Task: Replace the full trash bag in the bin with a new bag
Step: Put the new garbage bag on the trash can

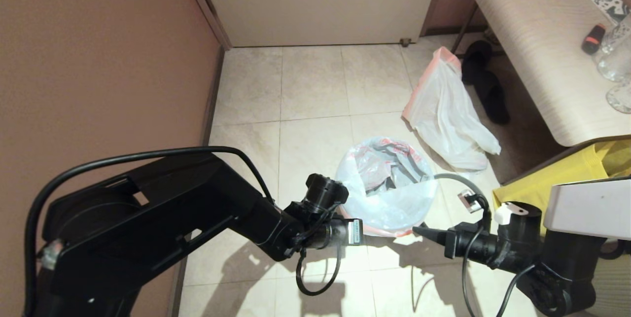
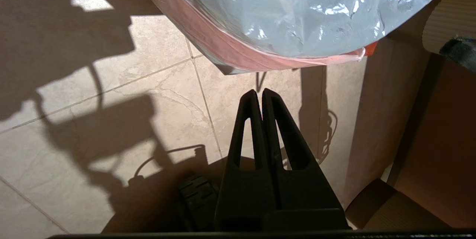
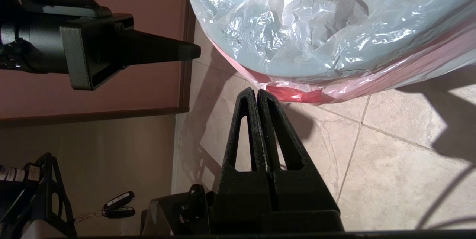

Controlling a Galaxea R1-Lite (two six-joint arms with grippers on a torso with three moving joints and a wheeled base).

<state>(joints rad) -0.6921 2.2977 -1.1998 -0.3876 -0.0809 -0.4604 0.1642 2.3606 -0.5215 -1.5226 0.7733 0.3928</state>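
Head view: beige tiled floor (image 1: 310,90), brown wall on the left, pale door behind, light wooden counter (image 1: 542,51) on the right. A translucent white plastic bag with a pink-red rim (image 1: 387,184) sat mid-floor, covering whatever it lined. A second thin white bag with a pink edge (image 1: 446,117) lay crumpled near the counter. Left tool (image 1: 359,232) and right tool (image 1: 418,230) hung low just beside the rim.

Left wrist view: left tool (image 2: 262,92) pressed together, empty, just short of the pink rim.

Right wrist view only: car keys (image 3: 119,205) hanging from a black frame; right tool (image 3: 256,91) pressed together, empty.
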